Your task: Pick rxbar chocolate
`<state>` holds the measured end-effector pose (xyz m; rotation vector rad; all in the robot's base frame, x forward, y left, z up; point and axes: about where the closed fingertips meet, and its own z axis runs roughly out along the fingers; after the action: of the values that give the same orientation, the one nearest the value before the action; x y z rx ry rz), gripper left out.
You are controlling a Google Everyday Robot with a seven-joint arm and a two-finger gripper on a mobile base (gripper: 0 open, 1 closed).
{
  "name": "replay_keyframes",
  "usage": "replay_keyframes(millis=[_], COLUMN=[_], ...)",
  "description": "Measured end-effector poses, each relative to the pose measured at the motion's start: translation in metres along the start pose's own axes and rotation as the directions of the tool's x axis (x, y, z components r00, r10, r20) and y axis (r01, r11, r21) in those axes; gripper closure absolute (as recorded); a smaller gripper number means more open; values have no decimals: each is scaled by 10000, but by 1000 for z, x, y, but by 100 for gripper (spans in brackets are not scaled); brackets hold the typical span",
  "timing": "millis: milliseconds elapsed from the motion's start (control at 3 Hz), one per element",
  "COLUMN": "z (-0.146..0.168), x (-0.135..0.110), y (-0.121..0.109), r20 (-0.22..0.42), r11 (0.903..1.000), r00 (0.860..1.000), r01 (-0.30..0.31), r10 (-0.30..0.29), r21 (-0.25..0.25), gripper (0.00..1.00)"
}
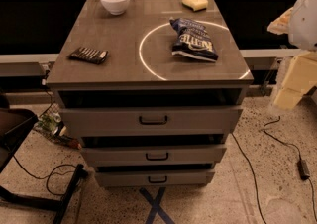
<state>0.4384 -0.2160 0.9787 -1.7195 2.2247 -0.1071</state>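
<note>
rxbar chocolate lies flat, alone, well left of chip bag, open to top grasp; gripper hangs right of bag, open.

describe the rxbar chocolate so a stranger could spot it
On top of the grey drawer cabinet, look at its front left corner, far from the end effector at the picture's right edge. The rxbar chocolate lies there: small, flat, black with thin white stripes, unlike the bigger blue chip bag.
</note>
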Motion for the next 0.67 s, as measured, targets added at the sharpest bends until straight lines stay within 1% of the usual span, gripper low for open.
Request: replay_keyframes(millis=[333, 667], z=[0, -1], x=[0, -22], y=[0, -23], r20=[1, 1163], r11=[10000, 9968], r00=[10000, 9923], r01=[0, -500], r10=[0, 426], r21=[2, 617], gripper=[0, 0])
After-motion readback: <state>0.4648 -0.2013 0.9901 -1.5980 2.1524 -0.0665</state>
